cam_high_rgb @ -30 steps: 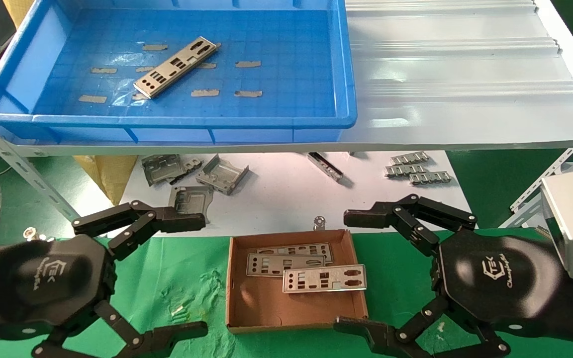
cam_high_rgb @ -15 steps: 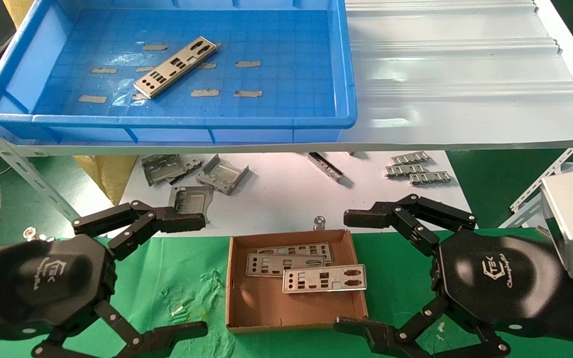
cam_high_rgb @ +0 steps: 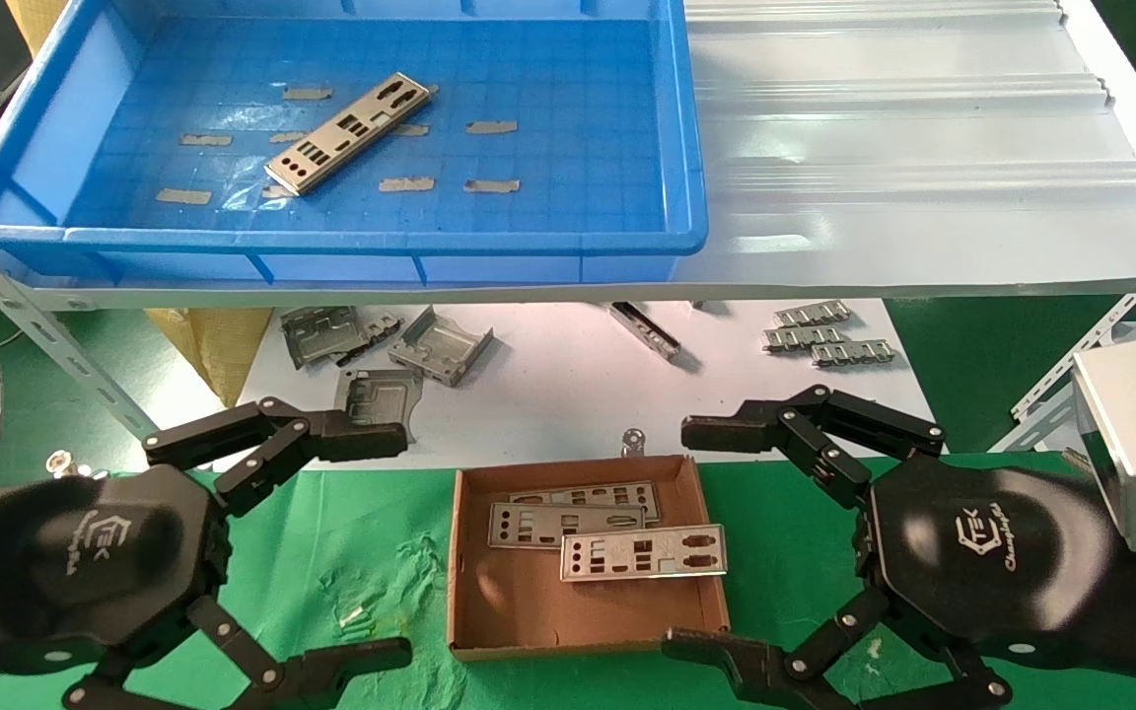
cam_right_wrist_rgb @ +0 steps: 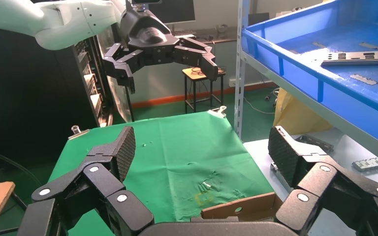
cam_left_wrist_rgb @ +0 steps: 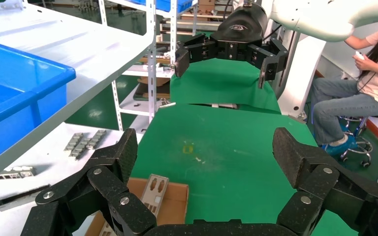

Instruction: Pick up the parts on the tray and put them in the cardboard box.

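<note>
Parts: one (cam_high_rgb: pixel 346 132) on the tray (cam_high_rgb: pixel 691 148), seemingly three (cam_high_rgb: pixel 643 552) in the cardboard box (cam_high_rgb: pixel 529 611); both end effectors spread wide.

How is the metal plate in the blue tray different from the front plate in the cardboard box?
The plate in the tray lies diagonally, alone on the blue tray floor on the upper shelf. The front plate in the box lies almost level, on the lower table in the cardboard box, overlapping another plate and sticking out past the box's right wall. Both are thin silver plates with punched cut-outs. The left gripper and right gripper flank the box, open.
</note>
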`<move>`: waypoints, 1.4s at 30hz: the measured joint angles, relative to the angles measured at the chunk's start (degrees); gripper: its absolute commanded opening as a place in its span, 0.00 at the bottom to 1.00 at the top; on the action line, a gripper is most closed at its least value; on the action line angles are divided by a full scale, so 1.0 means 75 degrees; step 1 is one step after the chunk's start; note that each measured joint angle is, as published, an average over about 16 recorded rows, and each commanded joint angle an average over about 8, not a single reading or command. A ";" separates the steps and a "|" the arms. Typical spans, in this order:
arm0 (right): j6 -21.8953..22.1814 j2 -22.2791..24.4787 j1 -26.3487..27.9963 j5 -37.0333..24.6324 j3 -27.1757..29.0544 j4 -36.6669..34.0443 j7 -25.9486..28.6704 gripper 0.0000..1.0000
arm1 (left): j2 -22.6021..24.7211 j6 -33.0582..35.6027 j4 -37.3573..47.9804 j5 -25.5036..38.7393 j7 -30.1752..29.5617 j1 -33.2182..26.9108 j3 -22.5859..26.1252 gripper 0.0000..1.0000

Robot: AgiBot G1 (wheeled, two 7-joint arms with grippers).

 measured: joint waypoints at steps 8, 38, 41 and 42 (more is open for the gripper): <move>0.0000 0.0000 0.0000 0.0000 0.0000 0.0000 0.0000 1.00 | 0.0000 0.0000 0.0000 0.0000 0.0000 0.0000 0.0000 1.00; 0.0000 0.0000 0.0000 0.0000 0.0000 0.0000 0.0000 1.00 | 0.0000 0.0000 0.0000 0.0000 0.0000 0.0000 0.0000 1.00; 0.0000 0.0000 0.0000 0.0000 0.0000 0.0000 0.0000 1.00 | 0.0000 0.0000 0.0000 0.0000 0.0000 0.0000 0.0000 1.00; 0.0000 0.0000 0.0000 0.0000 0.0000 0.0000 0.0000 1.00 | 0.0000 0.0000 0.0000 0.0000 0.0000 0.0000 0.0000 1.00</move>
